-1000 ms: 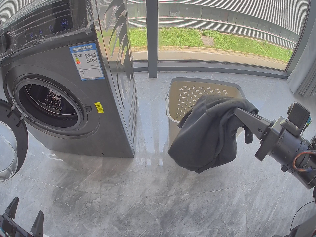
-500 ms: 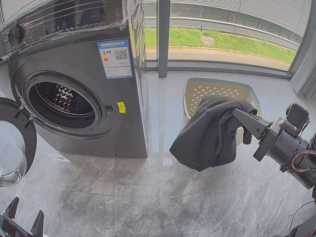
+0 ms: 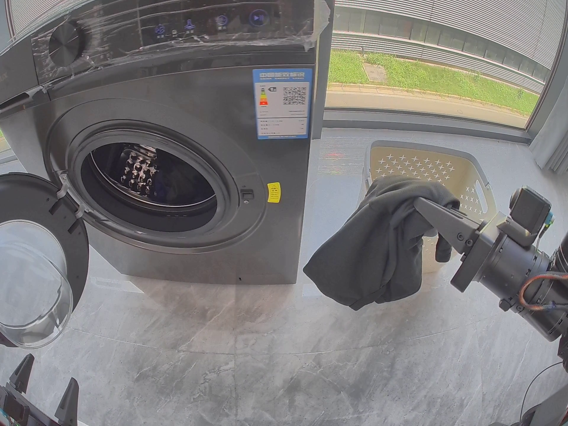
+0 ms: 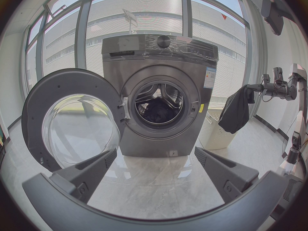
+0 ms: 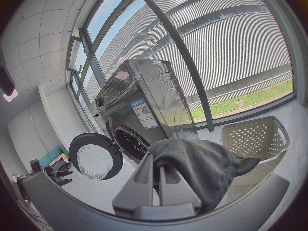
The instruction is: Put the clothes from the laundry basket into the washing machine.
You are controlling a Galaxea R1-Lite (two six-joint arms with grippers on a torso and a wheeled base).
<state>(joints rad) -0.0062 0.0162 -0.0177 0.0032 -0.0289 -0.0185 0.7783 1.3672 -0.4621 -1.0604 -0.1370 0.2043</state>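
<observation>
A dark grey garment (image 3: 378,244) hangs from my right gripper (image 3: 421,205), which is shut on its top fold, in the air in front of the cream laundry basket (image 3: 467,167). The right wrist view shows the shut gripper (image 5: 157,167) with the garment (image 5: 202,167) draped over it. The grey washing machine (image 3: 195,96) stands to the left, its round door (image 3: 35,267) swung open and its drum opening (image 3: 151,178) clear. Dark clothing (image 4: 157,108) lies inside the drum. My left gripper (image 3: 44,389) stays low at the near left, open and holding nothing.
The basket (image 5: 256,138) stands on the floor right beside the washer's side panel. A large window wall runs behind both. Bare grey marble floor (image 3: 266,350) stretches between me and the washer. The open door sticks out towards my left arm.
I have shifted left, so washer and basket sit further right in the picture. Both arms keep their places in the view; the garment still hangs from the right gripper.
</observation>
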